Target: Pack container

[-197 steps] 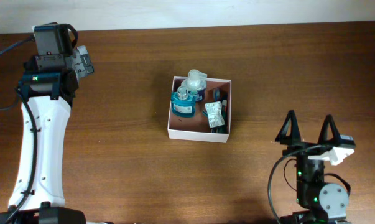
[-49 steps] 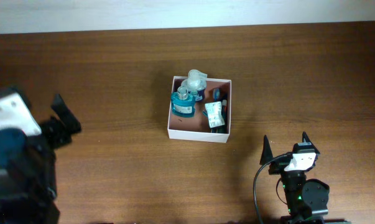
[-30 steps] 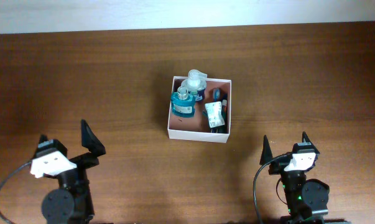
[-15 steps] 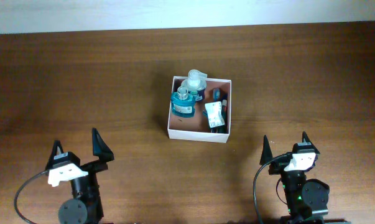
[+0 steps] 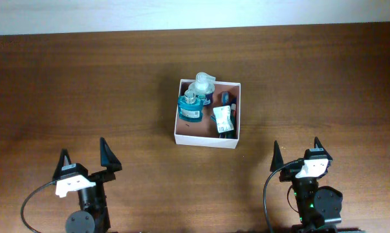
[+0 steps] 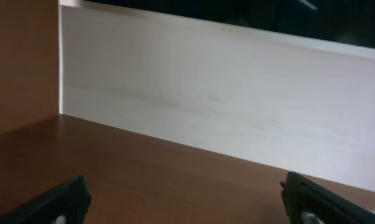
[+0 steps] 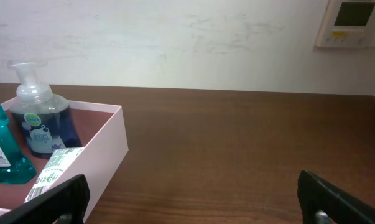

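While both arms sit at the near edge of the table (image 5: 85,77), we see the container (image 5: 205,140) mid-table, well apart from either. Left gripper (image 5: 85,149) and right gripper (image 5: 297,143): jaws spread wide, nothing held. Wrist views cut the fingers off at the bottom corners. Inside the container: teal bottle (image 5: 191,107), pump bottle (image 5: 204,87) touching it, white packet (image 5: 222,118) to the right; the dark items by the packet we can't make out. Right wrist view crops the container and teal bottle at the left edge.
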Robot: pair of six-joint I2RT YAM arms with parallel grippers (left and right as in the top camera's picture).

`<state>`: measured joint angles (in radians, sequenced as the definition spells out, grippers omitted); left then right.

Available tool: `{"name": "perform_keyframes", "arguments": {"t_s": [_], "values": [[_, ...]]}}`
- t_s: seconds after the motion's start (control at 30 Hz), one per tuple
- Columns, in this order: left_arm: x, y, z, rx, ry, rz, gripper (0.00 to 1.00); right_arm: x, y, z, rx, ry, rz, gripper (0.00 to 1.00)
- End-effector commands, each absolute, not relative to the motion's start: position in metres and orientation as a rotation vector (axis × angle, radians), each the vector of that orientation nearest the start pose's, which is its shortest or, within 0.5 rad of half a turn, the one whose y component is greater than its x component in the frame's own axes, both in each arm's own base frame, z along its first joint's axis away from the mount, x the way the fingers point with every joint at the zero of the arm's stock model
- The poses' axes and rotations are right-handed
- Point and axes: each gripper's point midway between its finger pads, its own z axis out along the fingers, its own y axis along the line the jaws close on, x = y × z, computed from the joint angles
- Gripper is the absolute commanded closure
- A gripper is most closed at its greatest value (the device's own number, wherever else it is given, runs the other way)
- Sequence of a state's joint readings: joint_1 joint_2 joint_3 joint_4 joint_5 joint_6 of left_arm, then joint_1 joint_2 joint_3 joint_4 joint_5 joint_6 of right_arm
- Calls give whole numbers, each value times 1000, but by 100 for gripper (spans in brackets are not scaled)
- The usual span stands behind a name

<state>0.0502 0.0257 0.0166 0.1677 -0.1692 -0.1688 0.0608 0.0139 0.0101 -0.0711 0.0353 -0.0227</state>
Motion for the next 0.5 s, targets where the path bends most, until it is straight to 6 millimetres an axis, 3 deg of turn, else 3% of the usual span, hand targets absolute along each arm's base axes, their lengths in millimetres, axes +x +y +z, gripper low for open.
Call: {"name": "perform_keyframes", "arguments": {"t_s": [0.0,0.47], "values": [[242,30,211,-244,1405,-23,1,246,10,156,-47,1648,5,2],[245,23,165,-225,1599,-43,1,246,10,156,-47,1648,5,2]]}}
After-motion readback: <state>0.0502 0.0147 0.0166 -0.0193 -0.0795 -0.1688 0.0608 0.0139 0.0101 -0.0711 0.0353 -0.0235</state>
